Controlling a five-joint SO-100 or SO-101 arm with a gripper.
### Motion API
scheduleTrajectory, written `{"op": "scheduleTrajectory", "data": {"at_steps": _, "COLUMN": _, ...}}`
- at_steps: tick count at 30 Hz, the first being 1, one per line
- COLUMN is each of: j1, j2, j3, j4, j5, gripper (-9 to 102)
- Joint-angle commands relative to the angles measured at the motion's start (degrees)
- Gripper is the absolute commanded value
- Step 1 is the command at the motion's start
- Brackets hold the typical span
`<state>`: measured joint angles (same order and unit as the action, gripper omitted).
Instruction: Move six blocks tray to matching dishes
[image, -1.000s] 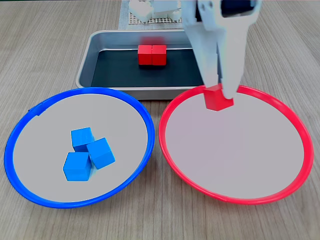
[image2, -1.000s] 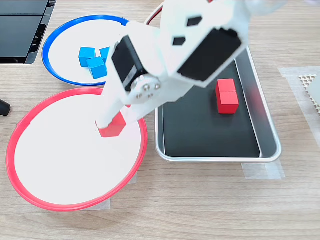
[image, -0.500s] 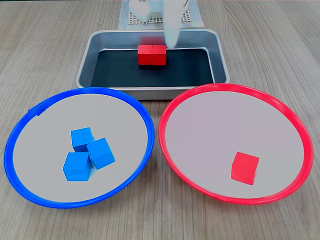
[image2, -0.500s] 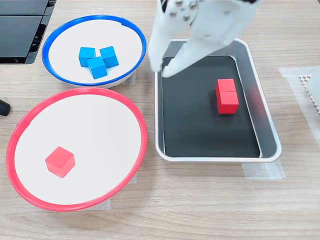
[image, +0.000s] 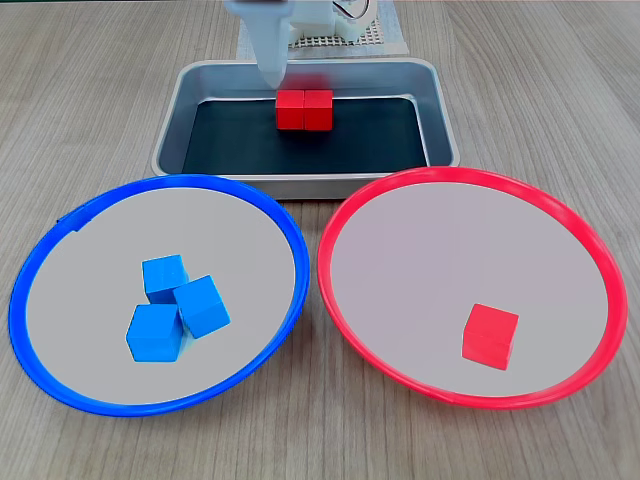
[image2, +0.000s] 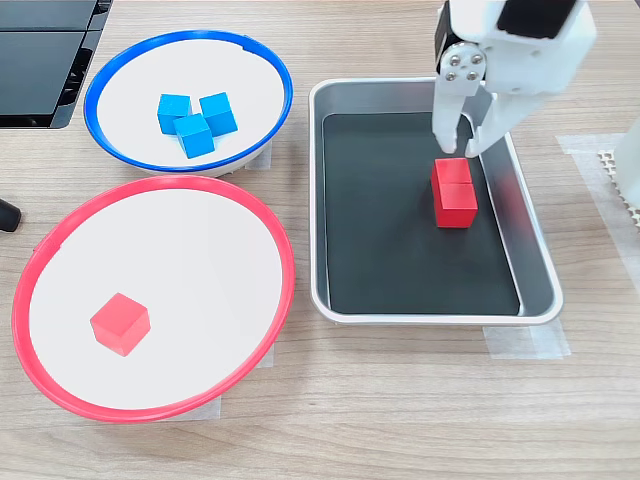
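The silver tray (image: 300, 185) (image2: 420, 318) holds two red blocks side by side, touching (image: 305, 108) (image2: 454, 192). My white gripper (image2: 458, 150) hangs almost shut just above the far one, with nothing between its fingers; one finger (image: 268, 55) shows at the tray's far rim. In the red-rimmed dish (image: 470, 173) (image2: 150, 182) lies one red block (image: 490, 336) (image2: 120, 323). Three blue blocks (image: 175, 305) (image2: 195, 120) sit clustered in the blue-rimmed dish (image: 180, 181) (image2: 188, 35).
A white mesh mat (image: 330, 40) (image2: 620, 170) lies behind the tray under the arm's base. A black device (image2: 40, 60) lies beside the blue dish. Both dishes sit close to the tray on the wooden table.
One second ago the gripper held a red block over the red dish. That block now lies in the dish, and the gripper has moved over the tray's two red blocks.
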<state>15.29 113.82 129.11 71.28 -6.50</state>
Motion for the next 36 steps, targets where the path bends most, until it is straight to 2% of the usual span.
{"op": "scheduleTrajectory", "data": {"at_steps": 1, "j1": 0.4, "j2": 0.4, "j3": 0.6, "j4": -2.2, "j5": -3.1, "gripper": 15}}
{"op": "scheduleTrajectory", "data": {"at_steps": 3, "j1": 0.2, "j2": 0.3, "j3": 1.5, "j4": -3.0, "j5": -5.1, "gripper": 19}}
{"op": "scheduleTrajectory", "data": {"at_steps": 7, "j1": 0.0, "j2": 0.3, "j3": 3.5, "j4": -3.9, "j5": -9.5, "gripper": 20}}
{"op": "scheduleTrajectory", "data": {"at_steps": 11, "j1": -1.1, "j2": 0.4, "j3": 3.5, "j4": -0.6, "j5": -11.6, "gripper": 21}}
{"op": "scheduleTrajectory", "data": {"at_steps": 16, "j1": -3.6, "j2": 0.8, "j3": 5.3, "j4": -2.4, "j5": -9.4, "gripper": 16}}
{"op": "scheduleTrajectory", "data": {"at_steps": 19, "j1": -4.7, "j2": 0.6, "j3": 5.4, "j4": -4.1, "j5": -7.4, "gripper": 3}}
{"op": "scheduleTrajectory", "data": {"at_steps": 20, "j1": -4.9, "j2": 0.6, "j3": 5.4, "j4": -4.9, "j5": -6.2, "gripper": 2}}
{"op": "scheduleTrajectory", "data": {"at_steps": 28, "j1": -7.5, "j2": 0.5, "j3": -4.2, "j4": -17.8, "j5": -2.5, "gripper": 0}}
{"op": "scheduleTrajectory", "data": {"at_steps": 36, "j1": -19.7, "j2": -10.8, "j3": -19.1, "j4": -30.4, "j5": 2.7, "gripper": 0}}
